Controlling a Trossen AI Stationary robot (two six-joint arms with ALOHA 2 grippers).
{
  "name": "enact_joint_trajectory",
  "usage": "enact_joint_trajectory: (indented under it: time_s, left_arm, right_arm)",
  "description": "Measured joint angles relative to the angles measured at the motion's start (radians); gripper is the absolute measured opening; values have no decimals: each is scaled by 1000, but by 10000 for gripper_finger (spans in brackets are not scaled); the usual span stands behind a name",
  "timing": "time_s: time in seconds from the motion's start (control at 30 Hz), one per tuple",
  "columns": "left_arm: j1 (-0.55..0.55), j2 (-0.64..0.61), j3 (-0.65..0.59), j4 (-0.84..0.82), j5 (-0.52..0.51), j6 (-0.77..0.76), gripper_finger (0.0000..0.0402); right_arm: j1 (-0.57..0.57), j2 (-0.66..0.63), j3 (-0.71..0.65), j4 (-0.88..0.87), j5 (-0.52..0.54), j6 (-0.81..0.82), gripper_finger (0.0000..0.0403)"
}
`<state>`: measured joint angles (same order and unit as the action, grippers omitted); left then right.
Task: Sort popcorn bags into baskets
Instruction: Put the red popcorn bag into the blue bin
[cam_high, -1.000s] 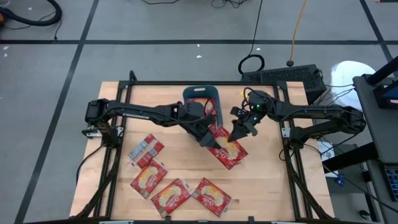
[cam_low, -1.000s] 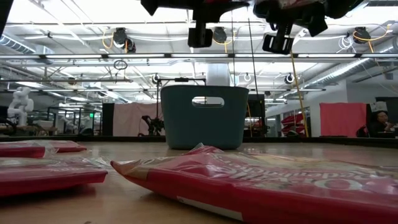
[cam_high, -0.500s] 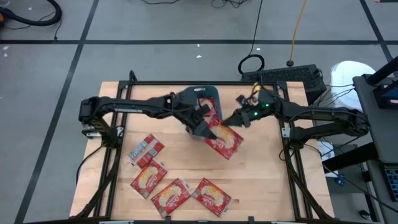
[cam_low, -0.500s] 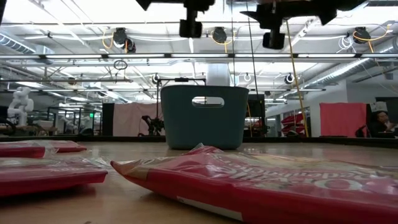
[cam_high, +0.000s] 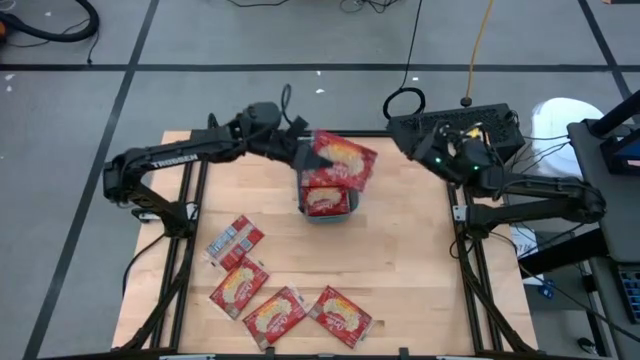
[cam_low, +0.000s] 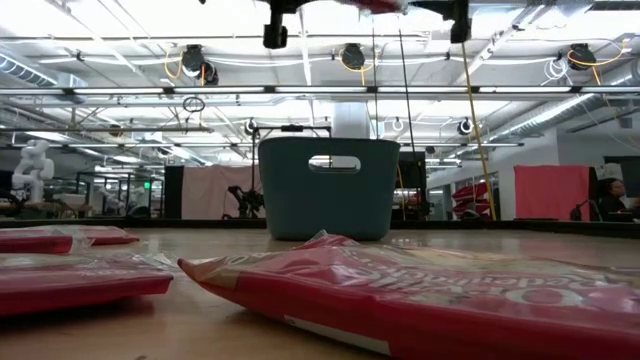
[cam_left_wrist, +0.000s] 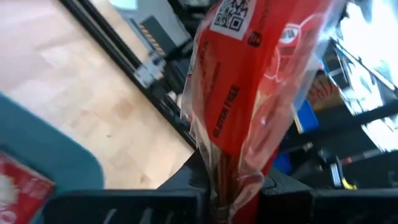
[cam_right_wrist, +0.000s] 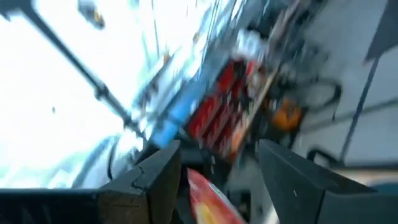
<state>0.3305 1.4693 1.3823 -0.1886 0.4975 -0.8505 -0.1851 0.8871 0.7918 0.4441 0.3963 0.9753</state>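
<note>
My left fingers (cam_left_wrist: 233, 193) pinching popcorn bag (cam_high: 343, 160) by edge, now lifted high over teal basket (cam_high: 327, 214); half second ago bag hung lower, beside basket. Right fingers (cam_right_wrist: 217, 171) spread, empty, pulled back to far right corner. Two bags already in basket. Judge: keep holding. Four bags (cam_high: 290, 308) left on surface (cam_high: 420, 270) near front.

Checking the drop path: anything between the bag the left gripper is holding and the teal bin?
Nothing visible. The left gripper is shut on a popcorn bag held above the teal bin, which already holds two bags. The right gripper is pulled back toward the table's far right corner, clear of the drop.
</note>
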Motion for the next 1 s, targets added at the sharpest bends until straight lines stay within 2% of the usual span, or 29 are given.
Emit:
enact_joint_trajectory:
  time_s: [0.1,0.27,0.4,0.47,0.63,0.73,0.83,1.0]
  left_arm:
    - [45,-20,0,-24,1,-6,21]
    - [151,-67,0,-6,7,16,27]
    - [240,-81,-1,23,90,25,39]
    - [271,-81,0,27,149,9,35]
    - [261,-81,0,38,160,-43,24]
    - [228,-81,-1,46,149,-55,30]
    - [205,-81,-1,74,105,-85,37]
    - [216,-81,-1,80,-6,-157,39]
  right_arm:
    - [59,30,0,122,128,-56,208]
    - [188,95,2,267,337,-138,208]
    - [300,176,60,270,493,-201,208]
    - [339,229,109,269,523,-262,208]
    - [403,386,305,177,577,-485,208]
    - [420,465,475,68,568,-693,208]
    - [441,531,664,-98,580,-898,208]
    - [460,617,861,-340,671,-1037,208]
